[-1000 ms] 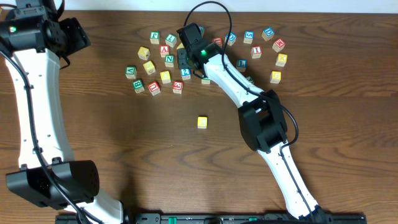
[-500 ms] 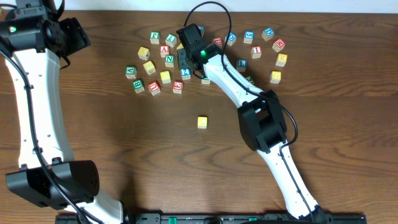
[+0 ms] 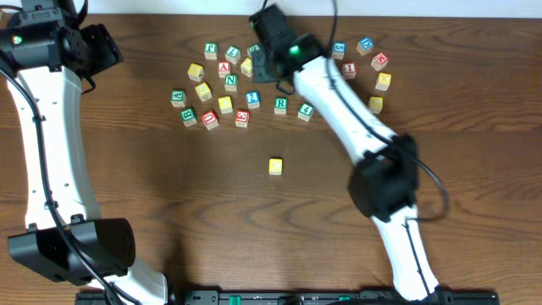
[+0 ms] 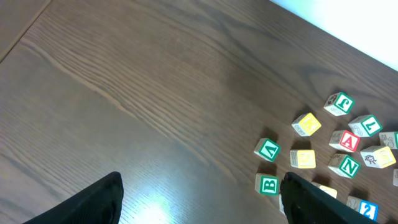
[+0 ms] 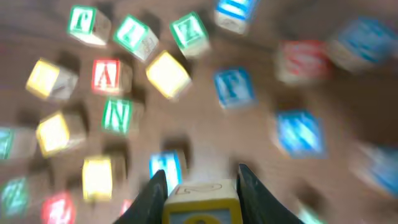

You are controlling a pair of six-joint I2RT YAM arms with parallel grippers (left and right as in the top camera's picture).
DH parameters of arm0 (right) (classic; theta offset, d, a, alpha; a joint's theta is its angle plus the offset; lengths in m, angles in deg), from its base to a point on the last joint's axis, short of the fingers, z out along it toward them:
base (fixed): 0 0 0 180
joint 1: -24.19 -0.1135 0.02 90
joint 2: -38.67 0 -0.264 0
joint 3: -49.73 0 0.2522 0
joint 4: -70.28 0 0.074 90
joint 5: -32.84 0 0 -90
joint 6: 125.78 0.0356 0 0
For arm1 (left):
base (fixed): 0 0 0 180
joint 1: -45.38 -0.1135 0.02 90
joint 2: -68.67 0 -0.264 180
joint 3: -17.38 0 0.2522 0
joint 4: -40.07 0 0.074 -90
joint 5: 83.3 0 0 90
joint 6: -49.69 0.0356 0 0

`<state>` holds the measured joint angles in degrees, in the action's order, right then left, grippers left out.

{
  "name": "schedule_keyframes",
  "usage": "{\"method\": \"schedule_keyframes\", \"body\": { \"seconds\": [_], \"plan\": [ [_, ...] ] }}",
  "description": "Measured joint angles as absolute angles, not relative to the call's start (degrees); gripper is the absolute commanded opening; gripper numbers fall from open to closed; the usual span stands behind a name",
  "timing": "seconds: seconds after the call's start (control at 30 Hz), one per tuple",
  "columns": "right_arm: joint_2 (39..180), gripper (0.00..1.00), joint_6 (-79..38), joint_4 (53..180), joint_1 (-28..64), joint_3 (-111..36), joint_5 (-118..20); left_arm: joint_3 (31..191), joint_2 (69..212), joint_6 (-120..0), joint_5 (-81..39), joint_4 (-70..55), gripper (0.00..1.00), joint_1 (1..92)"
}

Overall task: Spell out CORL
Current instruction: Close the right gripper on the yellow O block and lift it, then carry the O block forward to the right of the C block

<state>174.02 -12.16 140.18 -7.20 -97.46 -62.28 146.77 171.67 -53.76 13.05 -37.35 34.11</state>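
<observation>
The right arm reaches from its base at the near edge, to the right of the lone yellow-topped wooden cube [image 3: 275, 166], bends at a dark elbow level with that cube, and stretches its white forearm diagonally past it to the far side of the dark brown wooden table [image 3: 169, 212]. There the right gripper [image 5: 200, 186] points down over the scatter of small wooden alphabet cubes [image 3: 230, 81] lying beyond the lone cube. Its 2 fingers [image 5: 155, 194] press against opposite sides of 1 yellow-edged wooden cube [image 5: 200, 204] (the wrist picture is blurred, so its letter cannot be read), and the scattered cubes show beneath it. The green-faced cube with a white R [image 3: 280, 104] sits on the table between the lone cube and that wrist, almost straight beyond the lone cube. The left arm runs up the table's left side, well apart from the lone cube, and folds at the far left corner. The left gripper [image 4: 200, 186] hangs above bare wood with its 2 dark fingers [image 4: 99, 198] spread wide and nothing between them, the scatter's left edge showing at the right of its view.
</observation>
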Motion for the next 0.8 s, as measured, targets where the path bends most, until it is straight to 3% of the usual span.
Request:
{"method": "schedule_keyframes", "body": {
  "seconds": [0.3,0.57,0.8],
  "plan": [
    [163.07,0.2,-11.9,170.34,-7.01,-96.96,-62.78,146.77,171.67,-53.76,13.07,-37.42,0.8,34.11],
    [165.21,0.2,-9.17,160.2,-8.3,-74.21,-59.4,146.77,171.67,-53.76,13.07,-37.42,0.8,34.11],
    [165.69,0.24,-8.18,152.94,-8.87,-65.92,-57.08,146.77,171.67,-53.76,13.05,-37.39,0.8,34.11]
  ]
}}
